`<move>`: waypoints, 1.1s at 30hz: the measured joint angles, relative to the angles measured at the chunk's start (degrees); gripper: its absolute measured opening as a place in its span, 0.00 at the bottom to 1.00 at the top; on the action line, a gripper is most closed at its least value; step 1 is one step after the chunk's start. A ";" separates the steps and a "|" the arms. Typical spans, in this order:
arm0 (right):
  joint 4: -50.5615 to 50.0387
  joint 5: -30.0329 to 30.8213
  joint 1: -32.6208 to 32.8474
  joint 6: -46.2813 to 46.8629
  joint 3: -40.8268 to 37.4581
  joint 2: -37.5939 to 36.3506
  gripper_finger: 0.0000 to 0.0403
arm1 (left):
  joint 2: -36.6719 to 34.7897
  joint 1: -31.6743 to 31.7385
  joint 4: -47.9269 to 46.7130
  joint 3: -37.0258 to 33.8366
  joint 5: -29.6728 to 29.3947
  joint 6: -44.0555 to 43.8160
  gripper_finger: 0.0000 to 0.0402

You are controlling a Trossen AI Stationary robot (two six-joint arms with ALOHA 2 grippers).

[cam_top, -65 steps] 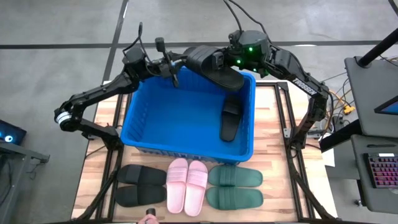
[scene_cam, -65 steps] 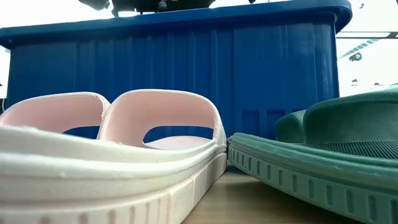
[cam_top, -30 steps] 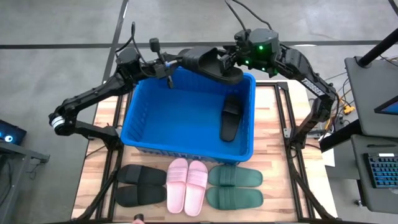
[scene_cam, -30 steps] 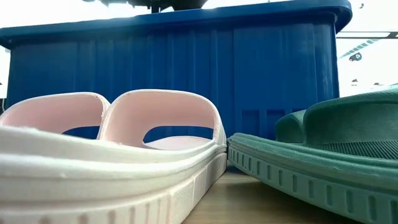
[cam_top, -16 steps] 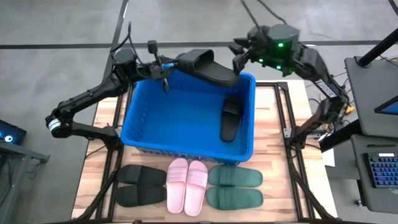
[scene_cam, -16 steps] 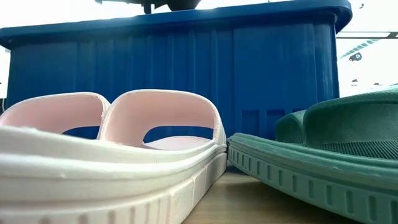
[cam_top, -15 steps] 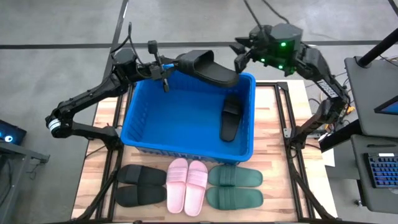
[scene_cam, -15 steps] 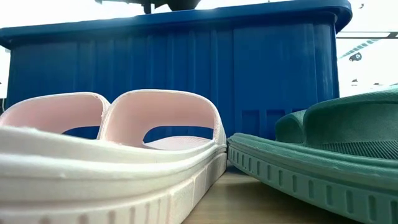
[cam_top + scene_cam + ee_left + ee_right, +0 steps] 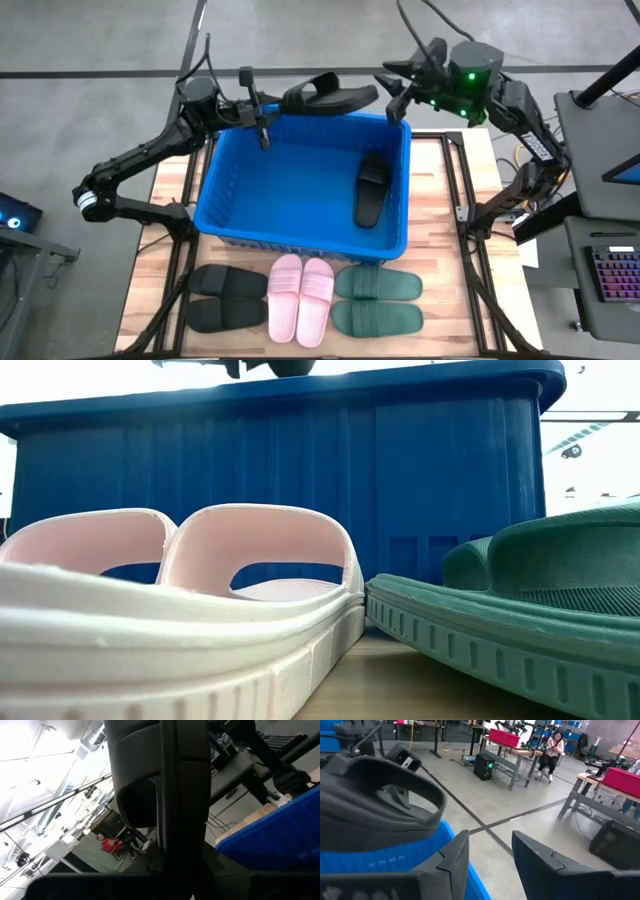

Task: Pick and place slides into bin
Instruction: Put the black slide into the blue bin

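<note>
Black slide (image 9: 328, 96), released by the now open right end effector (image 9: 392, 84), is held by the closed left end effector (image 9: 262, 106) alone above the blue bin (image 9: 230, 200), so it is judged ready for lowering

One black slide (image 9: 372, 188) lies inside the blue bin (image 9: 232, 188); another black slide (image 9: 330, 96) is above its rim.

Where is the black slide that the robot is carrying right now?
In the high view, the black slide hangs over the blue bin's far rim, held by the left gripper.
</note>
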 joint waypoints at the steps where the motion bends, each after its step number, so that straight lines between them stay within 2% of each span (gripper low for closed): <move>1: 0.02 0.02 0.00 0.00 0.00 0.01 0.35 | 0.02 0.00 -0.11 -0.02 0.02 0.00 0.07; 9: -1.07 0.45 0.00 -0.94 0.00 -0.51 0.33 | 0.01 -0.02 -0.47 -0.04 0.06 0.09 0.07; 14: -3.14 6.37 -0.02 -1.46 -0.02 -2.81 0.33 | -0.85 0.00 -8.24 0.02 1.17 4.41 0.07; 19: -2.43 5.83 0.56 -5.30 0.00 -6.03 0.32 | -1.10 -0.29 -14.01 0.01 5.33 6.83 0.07; 20: -2.43 4.34 0.84 -5.34 0.04 -6.41 0.31 | -1.05 -0.41 -14.61 0.04 5.37 6.84 0.07; 25: -3.93 -10.71 1.64 -5.20 0.09 -5.87 0.29 | -0.91 -0.60 -15.16 0.42 6.25 7.30 0.07; 31: -6.51 -12.33 3.25 -4.33 -0.02 -1.92 0.31 | -0.52 -2.00 -16.53 0.42 10.25 4.48 0.07; 33: -6.49 -15.30 3.21 -3.81 -0.02 -0.92 0.32 | -0.55 -2.71 -17.99 0.40 10.52 4.37 0.07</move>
